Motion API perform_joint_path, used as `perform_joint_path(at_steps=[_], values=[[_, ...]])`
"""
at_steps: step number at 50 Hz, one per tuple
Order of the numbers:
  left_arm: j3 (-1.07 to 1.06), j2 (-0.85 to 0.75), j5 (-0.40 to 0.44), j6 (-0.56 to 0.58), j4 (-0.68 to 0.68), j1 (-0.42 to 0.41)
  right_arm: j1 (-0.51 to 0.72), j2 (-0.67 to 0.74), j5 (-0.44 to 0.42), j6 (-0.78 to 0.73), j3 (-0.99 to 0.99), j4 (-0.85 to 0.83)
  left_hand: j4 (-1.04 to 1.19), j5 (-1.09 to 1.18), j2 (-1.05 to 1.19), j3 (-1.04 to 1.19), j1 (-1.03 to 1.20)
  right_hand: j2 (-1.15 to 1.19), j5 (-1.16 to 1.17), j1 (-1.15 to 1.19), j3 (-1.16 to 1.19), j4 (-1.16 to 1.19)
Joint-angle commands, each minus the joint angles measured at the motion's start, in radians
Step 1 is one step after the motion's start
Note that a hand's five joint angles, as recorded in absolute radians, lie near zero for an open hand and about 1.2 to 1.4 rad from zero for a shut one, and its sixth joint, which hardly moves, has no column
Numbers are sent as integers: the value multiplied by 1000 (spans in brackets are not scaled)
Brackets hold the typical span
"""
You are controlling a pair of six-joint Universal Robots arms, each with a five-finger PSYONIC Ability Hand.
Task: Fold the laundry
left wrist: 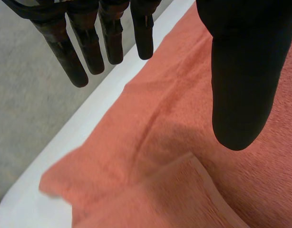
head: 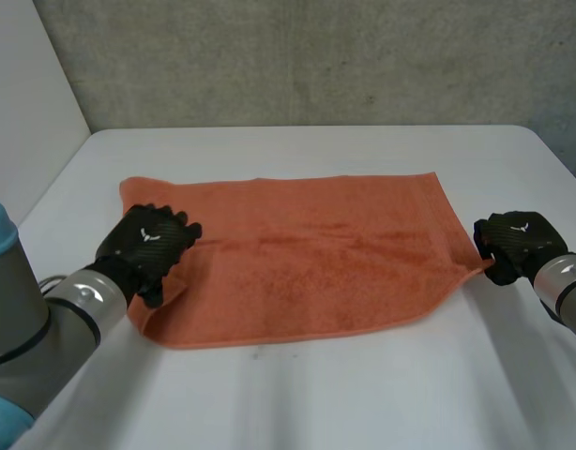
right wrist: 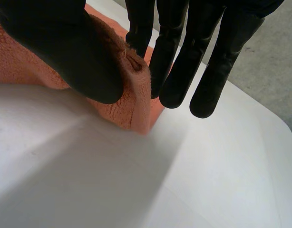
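Right wrist view: right hand [right wrist: 65,47] fingers pinch orange towel [right wrist: 136,108] corner; head view: left hand [left wrist: 238,71] fingers wide over opposite end; pinch before lifting.

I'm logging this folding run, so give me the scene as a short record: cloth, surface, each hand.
cloth: orange towel, spread out
surface: white table
left hand: open, fingers straight, above the towel's left edge
right hand: shut on the towel's near right corner, pinched between thumb and fingers
fold: not yet made
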Motion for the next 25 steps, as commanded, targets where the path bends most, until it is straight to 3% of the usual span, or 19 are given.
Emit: perform_joint_path(at_steps=[1, 12, 17, 25], values=[[96, -142, 130, 133, -13, 54, 1, 3, 0, 0, 7, 0, 81, 80, 82, 81, 80, 216, 229, 418, 211, 205], [196, -301, 181, 426, -156, 153, 3, 2, 0, -3, 14, 0, 75, 74, 76, 75, 74, 216, 229, 418, 211, 205], [213, -328, 235, 473, -198, 159, 4, 3, 0, -23, 15, 0, 69, 68, 70, 70, 68, 216, 229, 418, 211, 205], [219, -334, 244, 476, -219, 163, 4, 3, 1, -33, 18, 0, 69, 68, 70, 69, 68, 216, 229, 418, 211, 205]])
